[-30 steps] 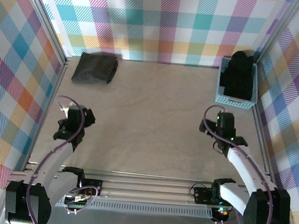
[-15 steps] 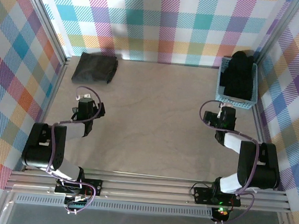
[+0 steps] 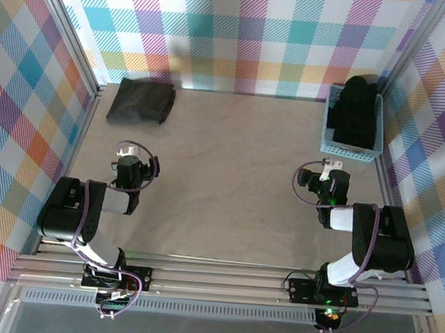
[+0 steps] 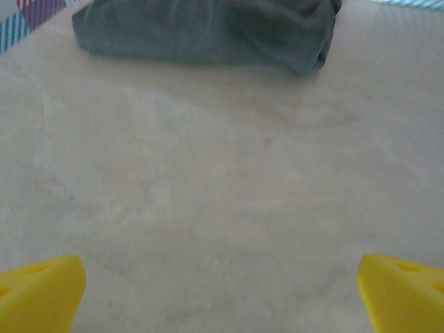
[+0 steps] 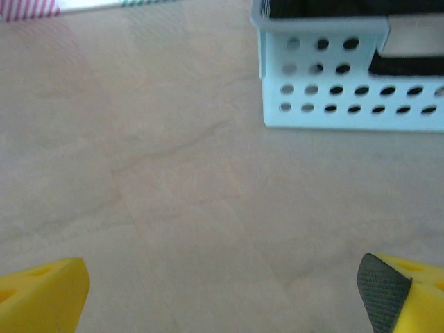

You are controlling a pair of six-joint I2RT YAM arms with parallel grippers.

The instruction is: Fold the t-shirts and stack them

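Seeing both claws spread, empty: left gripper (image 4: 222,295) faces folded black thin-fabric t-shirt (image 4: 208,28), far-left; crumpled black t-shirts (image 3: 358,108) fill light blue plastic lattice basket (image 5: 326,83) ahead of right gripper (image 5: 222,295). Likely limp, light: pinch an exposed edge.

T-shirts (image 3: 356,114) half hidden inside basket (image 3: 351,153)

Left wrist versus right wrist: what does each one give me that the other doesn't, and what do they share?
Left wrist: a folded dark t-shirt lying on the table, ahead of the open left gripper. Right wrist: the light blue basket with black fabric inside, ahead and to the right of the open right gripper. Shared: bare table between wide-apart yellow fingertips, with nothing held.
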